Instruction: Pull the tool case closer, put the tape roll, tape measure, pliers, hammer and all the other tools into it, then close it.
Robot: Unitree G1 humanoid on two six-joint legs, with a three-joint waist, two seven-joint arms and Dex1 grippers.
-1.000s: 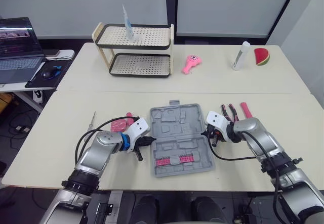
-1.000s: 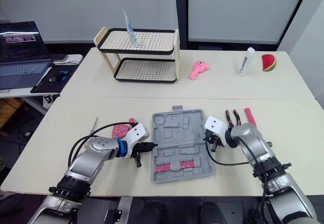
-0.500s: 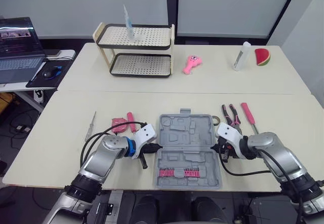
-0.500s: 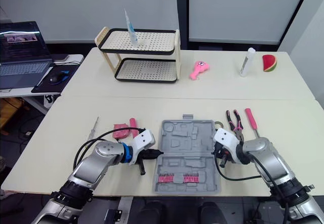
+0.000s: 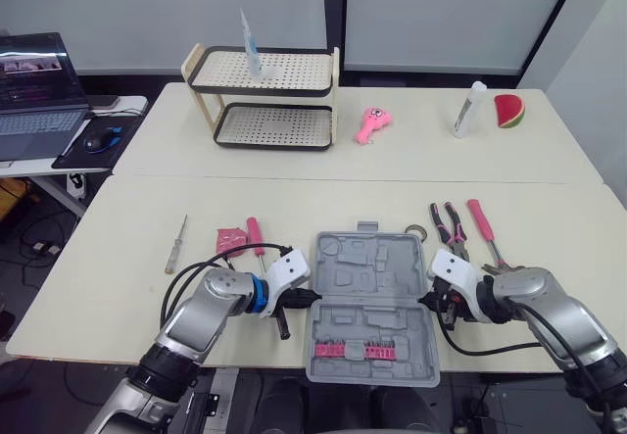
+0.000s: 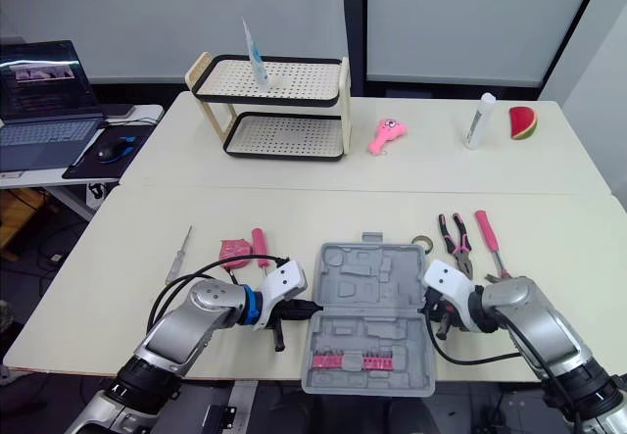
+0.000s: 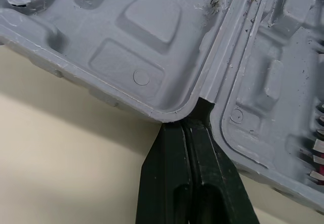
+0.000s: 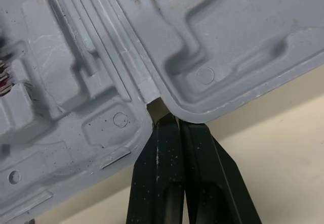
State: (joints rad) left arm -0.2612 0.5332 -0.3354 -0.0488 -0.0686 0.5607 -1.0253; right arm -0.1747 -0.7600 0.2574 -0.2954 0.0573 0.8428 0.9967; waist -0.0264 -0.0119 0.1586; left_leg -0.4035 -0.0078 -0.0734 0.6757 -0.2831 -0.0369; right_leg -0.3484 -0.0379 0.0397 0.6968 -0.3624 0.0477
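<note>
Left eye view shows a grey tool case point(image 5: 375, 302) lying open and flat on a pale bench point(image 5: 118, 277), at the near edge, between the robot's two arms. One half holds a row of pink bits point(image 5: 358, 351); the other moulded pockets are empty.

The left gripper point(image 5: 312, 297) meets the case's left side at the hinge, and the right gripper point(image 5: 429, 302) meets the right side at the same line. In both wrist views the black fingers are pressed together with nothing between them, their tips tucked into the hinge notch.

As for progress, the case appears to be as close as it can come – its front edge seems to sit at or just over the bench edge. Nothing looks packed yet.

- To the left of the case lie a thin screwdriver point(image 5: 176, 243), a pink tape measure point(image 5: 231, 241) and a pink-handled screwdriver point(image 5: 255, 235).
- To the right lie the tape roll point(image 5: 417, 231), just beside the lid, then the pliers point(image 5: 446, 226) and the hammer point(image 5: 482, 228).

All of these remain to be loaded, and the lid then closed – most of the task lies ahead.
</note>
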